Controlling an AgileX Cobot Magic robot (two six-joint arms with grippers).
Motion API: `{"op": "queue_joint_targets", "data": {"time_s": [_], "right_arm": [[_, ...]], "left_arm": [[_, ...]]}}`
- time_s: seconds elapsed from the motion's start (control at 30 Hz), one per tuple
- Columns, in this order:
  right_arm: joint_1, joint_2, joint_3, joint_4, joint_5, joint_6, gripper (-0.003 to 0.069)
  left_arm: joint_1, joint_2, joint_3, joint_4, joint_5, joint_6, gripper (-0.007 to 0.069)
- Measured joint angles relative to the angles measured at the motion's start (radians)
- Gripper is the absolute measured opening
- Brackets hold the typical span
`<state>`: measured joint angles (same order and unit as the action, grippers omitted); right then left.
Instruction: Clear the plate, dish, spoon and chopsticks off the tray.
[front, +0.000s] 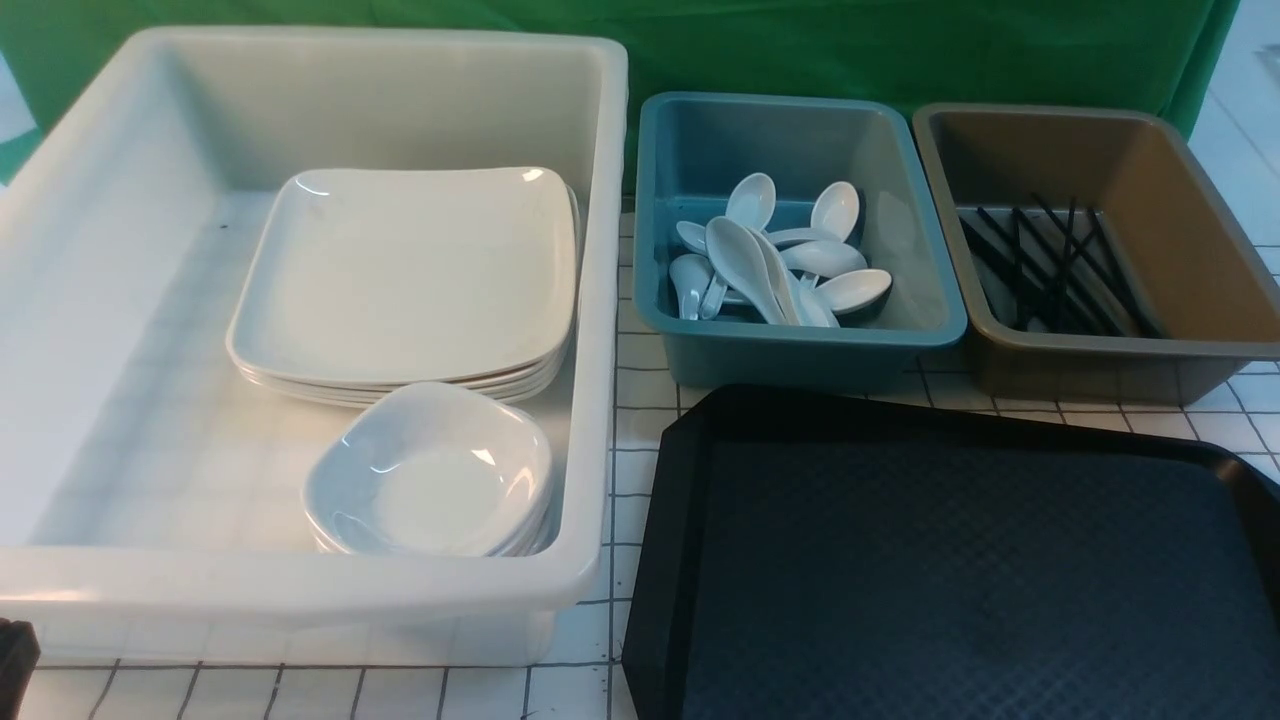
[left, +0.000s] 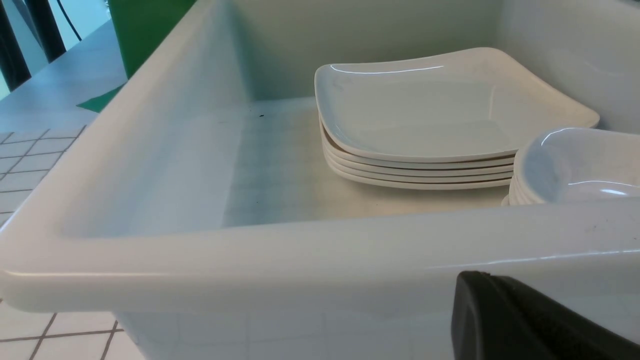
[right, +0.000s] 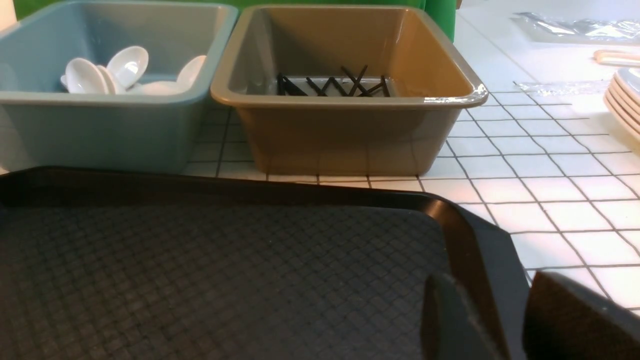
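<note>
tray bare, wares sorted into three bins

the tray (front: 960, 560) shows only its diamond-textured floor; no ware is seen on it in any view. the right gripper (right: 515, 320) hangs over the tray's right rim, its two fingers parted with nothing between them. the left gripper (left: 525, 320) is closed and empty, just outside the near wall of the white bin (left: 200, 265). ahead of the left jaws: the plate (front: 405, 275) tops a stack, with small dishes (front: 430, 470) stacked nearer. ahead of the right jaws: the spoon (front: 745, 265) lies in a heap in the teal bin (front: 800, 340); the chopsticks (front: 1050, 265) lie crossed in the brown bin (right: 345, 100). judged handling: the glazed ware looks stiff, slippery and chip-prone, best pinched at a rim or handle; the sticks look light and prone to roll. bin walls would obstruct any low reach.
</note>
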<state>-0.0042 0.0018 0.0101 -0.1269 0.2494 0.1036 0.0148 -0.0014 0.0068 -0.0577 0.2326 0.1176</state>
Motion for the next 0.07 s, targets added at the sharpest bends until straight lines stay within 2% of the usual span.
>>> {"op": "queue_joint_targets", "data": {"time_s": [0.07], "right_arm": [[0.000,0.000,0.000,0.000,0.000,0.000,0.0241]], "left_arm": [[0.000,0.000,0.000,0.000,0.000,0.000,0.0004]]}}
